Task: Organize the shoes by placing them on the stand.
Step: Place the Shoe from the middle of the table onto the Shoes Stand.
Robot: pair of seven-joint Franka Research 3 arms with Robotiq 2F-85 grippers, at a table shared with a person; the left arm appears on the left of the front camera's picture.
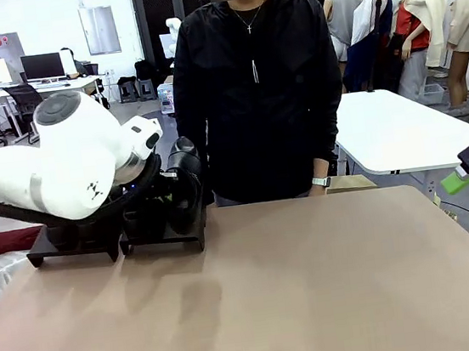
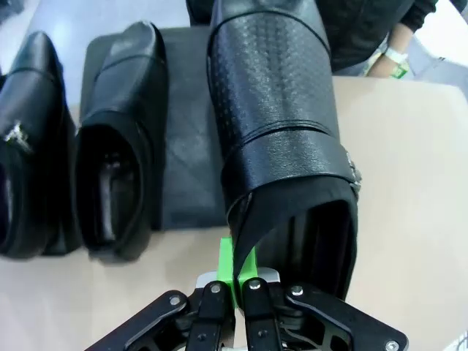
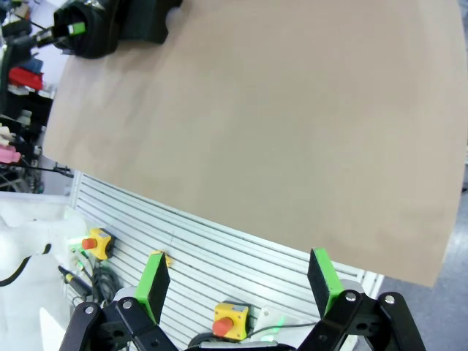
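Left gripper [image 2: 235, 281] is pinched tight on the back rim of one shoe [image 2: 281, 117], green pads clamped on the heel collar; the shoe hangs toe-away over the stand [image 2: 186, 146], beside two shoes already seated there, one [image 2: 121, 139] right next to the open slot and another [image 2: 29, 139] farther over. The held shoe's outer side appears to overhang the stand's edge toward the bare table [image 1: 316, 285], so you'd do well to nudge it sideways toward its neighbour before lowering, keeping the sole parallel to the slope and the toe pointing the same way as the other pair. Lower slowly until the sole sits flat, then release; a rim pinch this thin could let the shoe swing or twist, so avoid quick wrist moves. From the front, your left arm [image 1: 70, 161] reaches across low over the stand's section [image 1: 160, 227] at the table's far left, wrist bent down, blocking most of the shoes. The person [image 1: 259, 95] stands just behind the table, near the stand. Your right gripper [image 3: 238, 281] is spread wide, holding nothing, parked off the table's right edge looking back across it.
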